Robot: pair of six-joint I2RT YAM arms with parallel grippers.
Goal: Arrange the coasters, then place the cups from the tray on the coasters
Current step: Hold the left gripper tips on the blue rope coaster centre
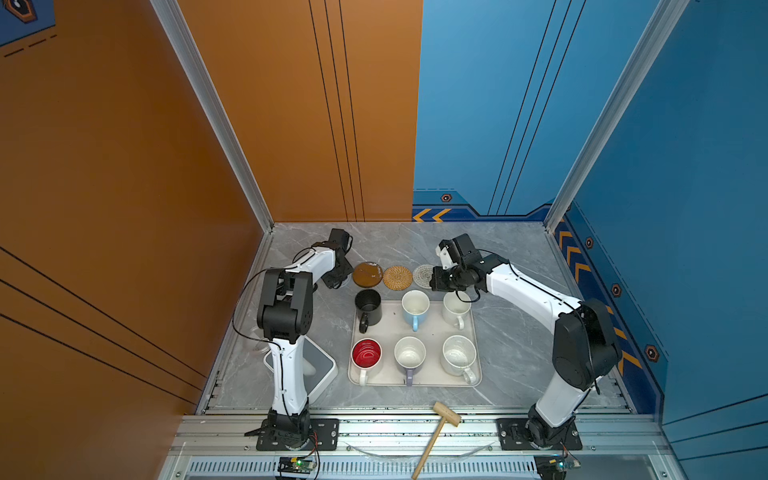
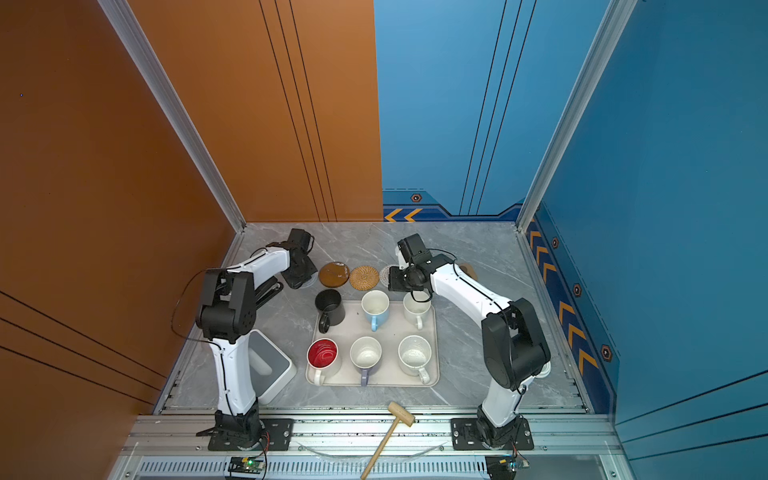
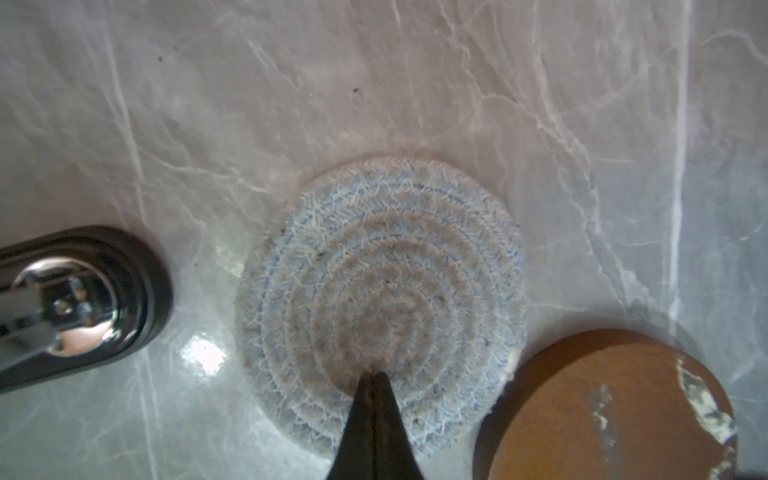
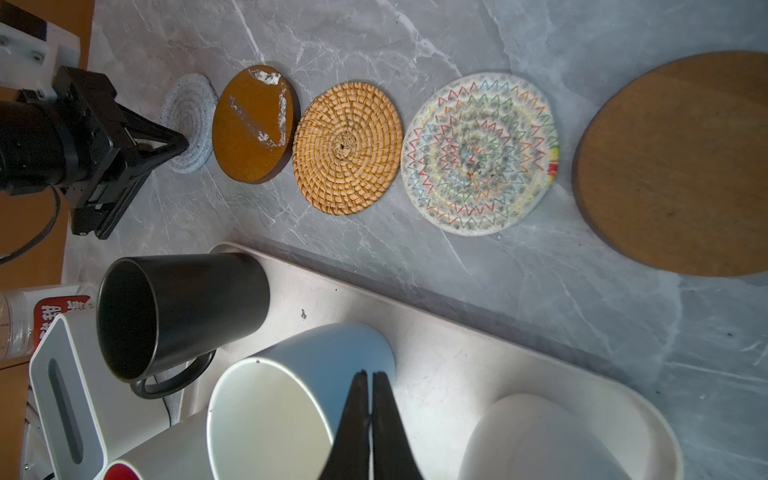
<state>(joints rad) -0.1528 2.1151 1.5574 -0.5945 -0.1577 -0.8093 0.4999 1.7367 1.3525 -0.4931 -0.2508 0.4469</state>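
Left gripper (image 3: 374, 376): jaws pressed together, nothing between them. I have the tips down on the blue-white spiral coaster (image 3: 378, 303), apparently in contact.
Reason: closed tips suit nudging a flat mat. I judge the aim is to line this one up at the row's left end, just beside the glossy brown coaster (image 4: 253, 124).
Coaster row: the rattan coaster (image 4: 347, 147), multicolour spiral coaster (image 4: 478, 153) and matte brown coaster (image 4: 681, 162) follow, the last one set apart, beyond the tray's far rim. I cannot confirm a sixth.
Tray (image 1: 434, 332): holds all six mugs in two rows of three. None is on a coaster yet.
Right gripper (image 4: 370, 374): jaws together, empty, hanging over the light blue mug (image 4: 316, 374).
Left arm pose: reached to the table's far left, wrist folded steeply down.
Right arm pose: stretched past the tray's far right corner, wrist turned inward along the row.
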